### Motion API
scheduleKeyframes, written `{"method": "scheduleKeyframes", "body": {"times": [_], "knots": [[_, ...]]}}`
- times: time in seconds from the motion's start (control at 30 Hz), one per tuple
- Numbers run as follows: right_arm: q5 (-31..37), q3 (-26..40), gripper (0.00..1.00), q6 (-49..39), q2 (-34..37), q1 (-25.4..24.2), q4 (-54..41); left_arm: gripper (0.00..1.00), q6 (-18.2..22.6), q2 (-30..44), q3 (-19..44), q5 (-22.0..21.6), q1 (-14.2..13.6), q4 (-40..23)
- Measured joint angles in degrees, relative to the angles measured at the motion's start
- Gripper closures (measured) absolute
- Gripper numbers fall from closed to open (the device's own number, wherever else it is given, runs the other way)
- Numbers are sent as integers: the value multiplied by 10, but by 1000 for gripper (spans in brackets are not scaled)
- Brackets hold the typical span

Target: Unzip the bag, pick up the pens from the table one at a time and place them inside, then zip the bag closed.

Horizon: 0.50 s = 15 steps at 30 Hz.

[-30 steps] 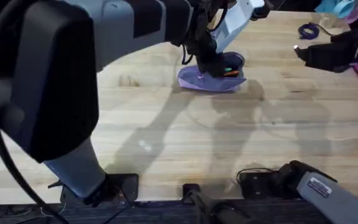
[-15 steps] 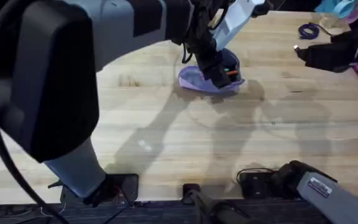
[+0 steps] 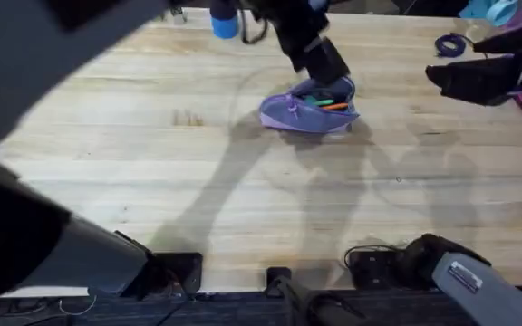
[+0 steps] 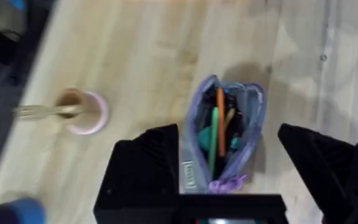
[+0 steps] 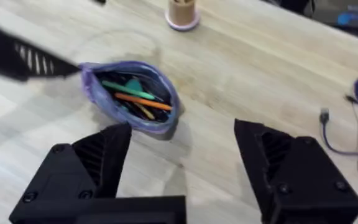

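Bag: mid-desk, unzipped, green pen and orange pen inside. Left claw: spread, empty, risen off the bag since a moment ago. Right claw: spread, idle; zipping remains.

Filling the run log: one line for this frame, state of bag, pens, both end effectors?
bag: unzipped, on table | pens: green and orange inside | left end effector: open above bag | right end effector: open, off to side

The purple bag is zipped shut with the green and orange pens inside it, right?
Not quite. The bag is wide open, not zipped shut; the right wrist view looks straight into it. The green pen and orange pen do lie inside it.
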Motion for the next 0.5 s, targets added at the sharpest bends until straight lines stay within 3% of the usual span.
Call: {"method": "scheduleKeyframes", "body": {"times": [0.17, 0.5], "knots": [[-8, 0, 5, 2, -29, 36, 0, 5, 19, -40, 4, 8, 39, -32], [10, 0, 5, 56, -60, 123, -2, 4, 137, -50, 4, 72, 100, -177]]}}
